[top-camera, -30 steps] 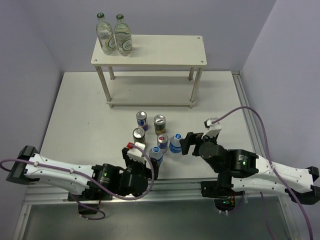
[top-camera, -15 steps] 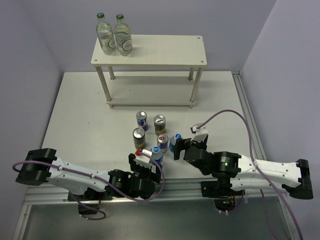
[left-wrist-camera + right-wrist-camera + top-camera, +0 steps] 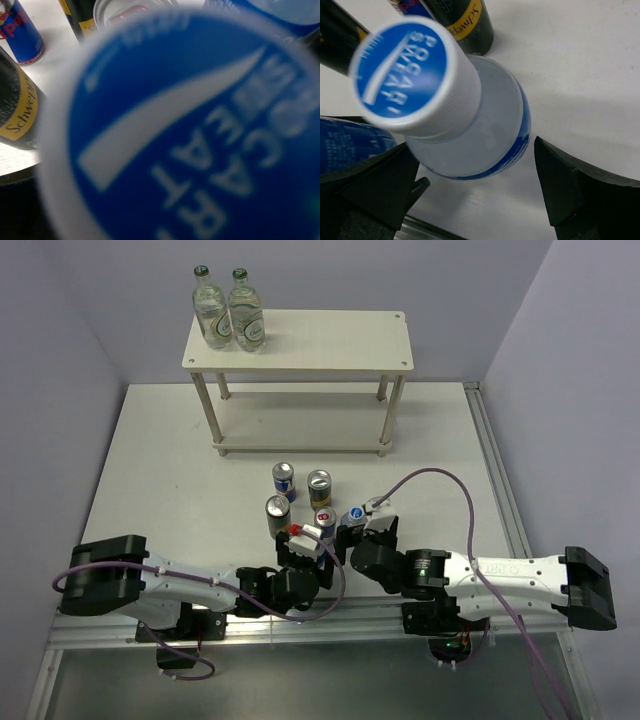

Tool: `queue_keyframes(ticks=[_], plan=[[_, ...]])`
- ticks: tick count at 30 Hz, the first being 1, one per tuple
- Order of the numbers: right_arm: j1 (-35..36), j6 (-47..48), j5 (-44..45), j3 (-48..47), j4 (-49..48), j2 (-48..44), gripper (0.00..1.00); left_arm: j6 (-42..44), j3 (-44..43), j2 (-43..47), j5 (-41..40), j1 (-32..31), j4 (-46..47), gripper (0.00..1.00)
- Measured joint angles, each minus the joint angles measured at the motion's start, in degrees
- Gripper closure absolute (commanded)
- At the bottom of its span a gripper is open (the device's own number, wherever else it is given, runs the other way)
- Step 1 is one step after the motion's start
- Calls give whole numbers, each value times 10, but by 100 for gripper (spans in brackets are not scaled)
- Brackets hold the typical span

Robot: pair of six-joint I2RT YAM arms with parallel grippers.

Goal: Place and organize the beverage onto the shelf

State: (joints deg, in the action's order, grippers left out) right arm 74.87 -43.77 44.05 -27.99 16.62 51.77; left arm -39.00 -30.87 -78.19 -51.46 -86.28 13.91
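Two water bottles upright on the surface, in front of the shelf and well apart from it, in the part of the beverage group farthest from the shelf.

First water bottle, white cap with blue top, between the fingers of the right gripper. Jaws spread wide, one finger on each side of the bottle's shoulder. Bare surface visible between that finger and the plastic, so nothing gripped.

Second water bottle filling the left wrist view with its cap, blurred and very near. Left gripper directly over this bottle in the top view. These jaws are still nearly wide open; cannot tell whether anything is gripped.

Four cans also upright on the surface, closer to the shelf than the bottles. Blue can and dark can with gold band side by side, nearest to the shelf. Behind them, farther from the shelf, second dark can and second blue can, just beside the bottles.

Two glass bottles with green caps standing on the top board of the shelf, at its left end as seen from the arms.
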Motion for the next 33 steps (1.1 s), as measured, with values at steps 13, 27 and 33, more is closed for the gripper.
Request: queue_keyframes(ticks=[13, 27, 33], plan=[[0, 20, 92, 34, -112, 83, 32, 43, 0, -46, 7, 25, 62, 23], [28, 19, 148, -56, 14, 94, 100, 69, 7, -39, 31, 35, 87, 100], [24, 144, 183, -236, 35, 41, 100, 55, 14, -30, 34, 36, 86, 100]])
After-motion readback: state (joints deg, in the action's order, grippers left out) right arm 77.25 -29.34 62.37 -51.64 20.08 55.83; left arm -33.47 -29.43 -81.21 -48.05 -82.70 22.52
